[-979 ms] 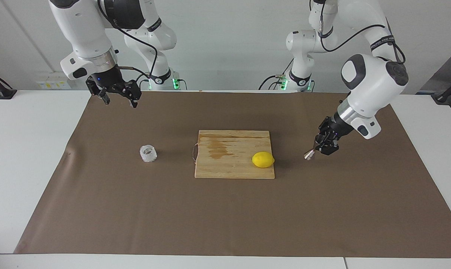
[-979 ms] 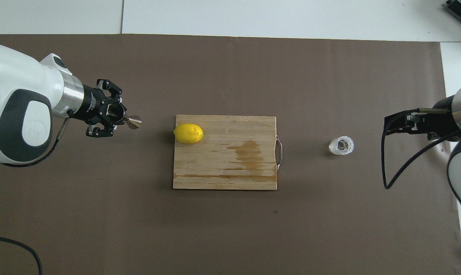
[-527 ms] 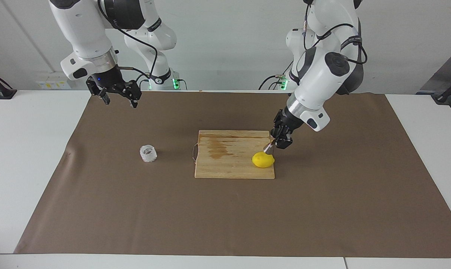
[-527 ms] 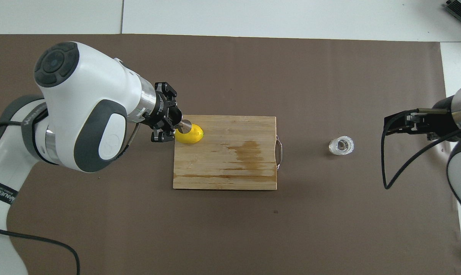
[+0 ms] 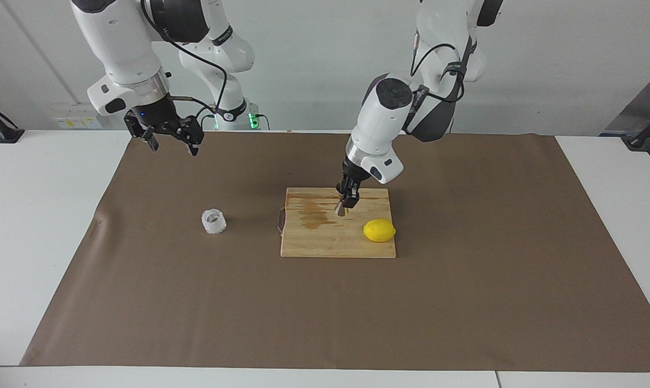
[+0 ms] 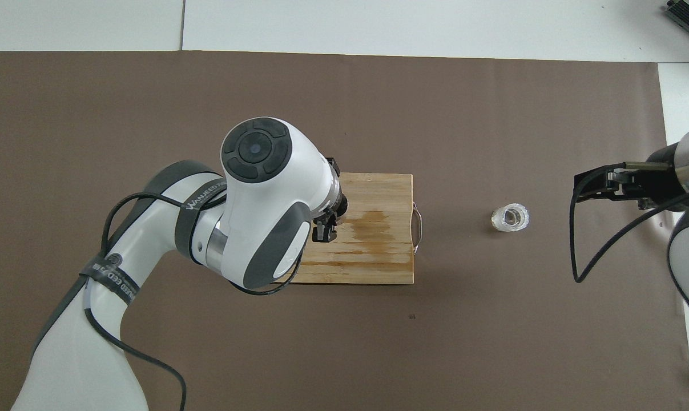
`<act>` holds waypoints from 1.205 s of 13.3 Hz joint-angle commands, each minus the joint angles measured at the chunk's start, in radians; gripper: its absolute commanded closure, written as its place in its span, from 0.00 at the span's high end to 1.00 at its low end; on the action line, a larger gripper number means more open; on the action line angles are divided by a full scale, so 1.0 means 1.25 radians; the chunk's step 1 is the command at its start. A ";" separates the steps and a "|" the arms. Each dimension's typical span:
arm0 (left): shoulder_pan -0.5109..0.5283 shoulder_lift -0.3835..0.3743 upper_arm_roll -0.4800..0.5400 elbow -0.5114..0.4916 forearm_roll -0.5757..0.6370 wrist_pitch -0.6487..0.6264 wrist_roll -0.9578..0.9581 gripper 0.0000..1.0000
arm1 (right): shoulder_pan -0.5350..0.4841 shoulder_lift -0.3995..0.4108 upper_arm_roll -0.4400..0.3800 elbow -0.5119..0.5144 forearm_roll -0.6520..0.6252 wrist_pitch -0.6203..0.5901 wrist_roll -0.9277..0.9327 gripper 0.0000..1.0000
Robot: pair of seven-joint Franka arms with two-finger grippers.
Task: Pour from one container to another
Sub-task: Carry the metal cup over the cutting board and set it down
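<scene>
Cup (image 5: 214, 221): small, squat, clear whitish, crinkled wall. It stands upright on the brown mat (image 5: 195, 302), toward the right arm's end of the table (image 5: 34, 215), well apart from the cutting board (image 5: 325, 242). From overhead its open mouth shows, and I cannot tell whether anything is in it.

Jigger (image 5: 341, 209): small, shiny steel. It is pinched in the left gripper (image 5: 347, 202) and hangs tilted, low over the cutting board, above the dark stain (image 5: 314, 213) on the wood. Whether it touches the board I cannot tell. Its contents are not visible.

Lemon (image 5: 379, 230): yellow, lying on the cutting board at the end toward the left arm, near the corner farther from the robots.

Cutting board: pale wood, with a wire handle (image 5: 280, 220) at the end toward the cup.

Right gripper (image 5: 171, 141): fingers spread, holding nothing, up in the air over the mat at its own end of the table; that arm waits.

Views compared: the facing view shows the jigger, the lemon and the whole board. Overhead, the left arm's white housing (image 6: 264, 194) covers the lemon and half the board, and the jigger is hidden under the wrist; only that view looks down into the cup.
</scene>
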 commanded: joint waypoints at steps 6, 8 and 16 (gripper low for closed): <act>-0.081 0.084 0.011 0.045 0.061 0.088 -0.102 0.00 | -0.008 -0.007 0.006 -0.012 0.015 0.009 -0.005 1.00; -0.088 0.084 0.012 0.037 0.062 0.089 -0.103 0.00 | -0.009 -0.009 0.006 -0.012 0.015 0.011 -0.005 1.00; -0.104 0.078 0.011 -0.012 0.104 0.135 -0.117 0.00 | -0.008 -0.009 0.006 -0.012 0.015 0.011 -0.005 1.00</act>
